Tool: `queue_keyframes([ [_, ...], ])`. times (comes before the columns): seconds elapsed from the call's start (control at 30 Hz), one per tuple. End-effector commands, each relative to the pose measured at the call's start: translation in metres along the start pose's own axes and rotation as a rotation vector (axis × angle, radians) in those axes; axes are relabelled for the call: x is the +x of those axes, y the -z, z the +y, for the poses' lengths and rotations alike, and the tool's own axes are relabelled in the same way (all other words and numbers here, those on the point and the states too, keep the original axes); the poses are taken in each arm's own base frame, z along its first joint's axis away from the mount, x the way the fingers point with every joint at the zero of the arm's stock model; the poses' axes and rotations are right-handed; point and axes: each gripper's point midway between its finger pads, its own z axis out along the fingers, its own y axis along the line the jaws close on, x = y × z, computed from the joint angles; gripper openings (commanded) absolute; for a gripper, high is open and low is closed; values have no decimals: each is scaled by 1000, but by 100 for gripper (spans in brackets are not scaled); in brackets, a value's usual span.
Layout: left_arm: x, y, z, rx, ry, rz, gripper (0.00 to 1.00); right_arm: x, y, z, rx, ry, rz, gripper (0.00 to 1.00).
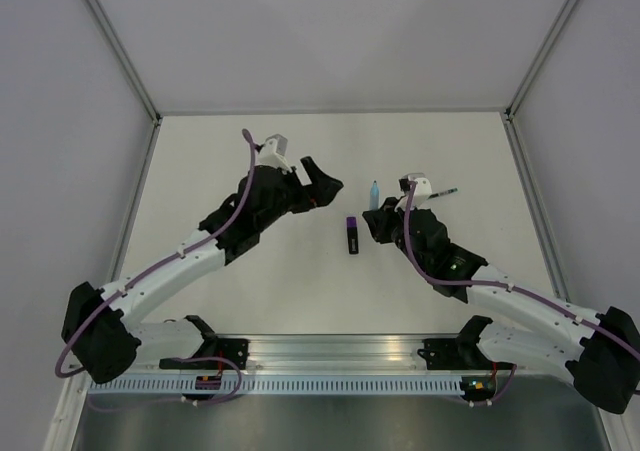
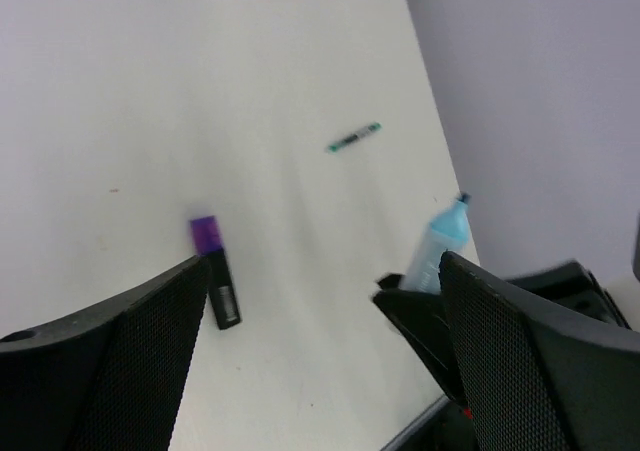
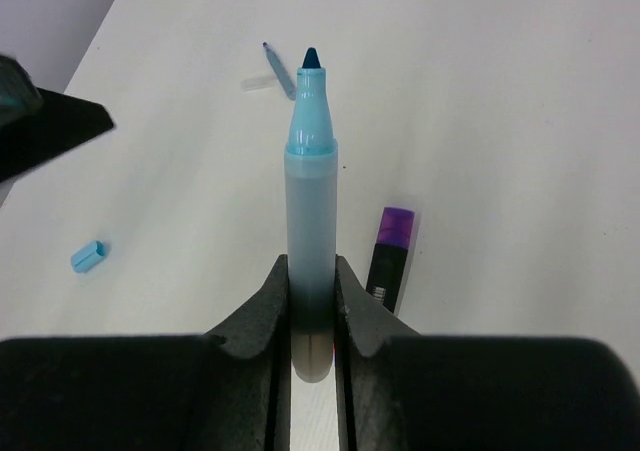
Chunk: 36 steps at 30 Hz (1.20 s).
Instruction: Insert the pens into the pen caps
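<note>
My right gripper (image 3: 311, 301) is shut on the lower barrel of the light blue marker (image 3: 311, 181), whose bare dark tip points away from the wrist. The light blue cap (image 3: 88, 256) lies loose on the table to its left. A black marker with a purple end (image 3: 391, 254) lies just right of the fingers. A slim bluish pen (image 3: 280, 71) lies farther off. My left gripper (image 2: 320, 361) is open and holds nothing; it faces the right gripper (image 1: 380, 211) and the blue marker (image 2: 441, 243). The thin green pen (image 2: 353, 138) lies beyond them.
The white table (image 1: 300, 301) is walled by grey panels at the back and sides. Its aluminium rail (image 1: 330, 356) runs along the near edge between both arm bases. The purple-ended marker (image 1: 352, 234) lies between the two grippers.
</note>
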Motion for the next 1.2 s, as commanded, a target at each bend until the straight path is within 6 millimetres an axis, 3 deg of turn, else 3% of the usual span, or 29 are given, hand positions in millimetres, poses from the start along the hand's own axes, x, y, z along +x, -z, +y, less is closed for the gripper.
queue_keyframes([
  [0.0,-33,27,66,-286,193,-92,100,-22,6,-4,34,-39,-69,0],
  [0.07,-41,35,98,-374,362,-95,97,-22,7,-4,30,-44,-70,0],
  [0.1,-27,45,122,-481,431,-41,95,-24,8,-3,28,-47,-74,0],
  [0.17,-26,62,160,-623,650,-42,93,-24,8,-4,33,-47,-71,0],
  [0.2,-10,75,180,-726,728,2,93,-24,8,-3,31,-47,-71,0],
  [0.23,-3,80,186,-754,799,31,92,-24,8,-4,33,-47,-71,0],
  [0.27,-3,90,207,-820,893,-3,91,-24,8,-3,31,-48,-71,0],
  [0.37,16,106,233,-932,1077,-19,91,-23,8,-3,32,-47,-66,0],
  [0.53,27,111,259,-983,1267,-106,88,-22,8,-3,30,-44,-60,0],
  [0.7,42,129,279,-1119,1412,-211,84,-23,7,-2,28,-45,-58,0],
  [0.93,48,154,316,-1245,1465,-405,80,-22,7,0,20,-44,-53,0],
  [1.17,55,166,337,-1365,1465,-430,77,-20,5,0,18,-42,-45,0],
])
